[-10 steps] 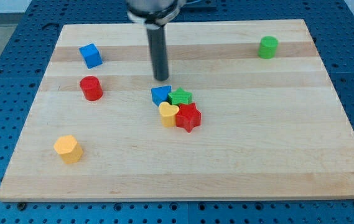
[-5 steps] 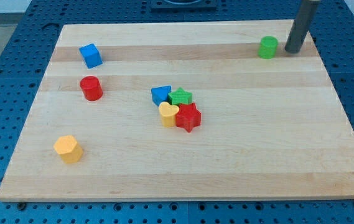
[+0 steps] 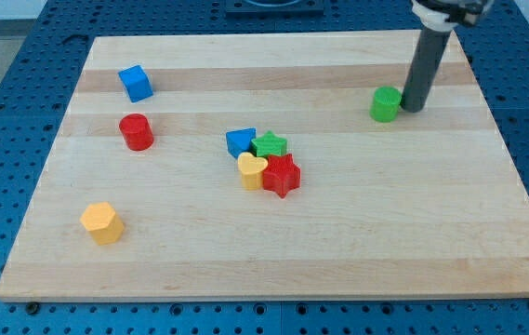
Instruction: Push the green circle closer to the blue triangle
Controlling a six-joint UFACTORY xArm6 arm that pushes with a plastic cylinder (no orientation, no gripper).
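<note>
The green circle (image 3: 386, 104) stands on the wooden board at the view's upper right. My tip (image 3: 412, 108) is right beside it on its right, touching or nearly touching it. The blue triangle (image 3: 240, 142) lies near the board's middle, well to the left of the green circle and a little lower. It sits packed against a green star (image 3: 270, 145), a yellow heart (image 3: 251, 171) and a red star (image 3: 282, 175).
A blue cube (image 3: 136, 83) is at the upper left. A red cylinder (image 3: 137, 131) stands below it. A yellow hexagon (image 3: 102, 222) is at the lower left. The board's right edge (image 3: 501, 140) is close to my tip.
My tip went from above the blue triangle to the green circle's right side, then pushed the circle down and to the left. The other blocks have not moved.
</note>
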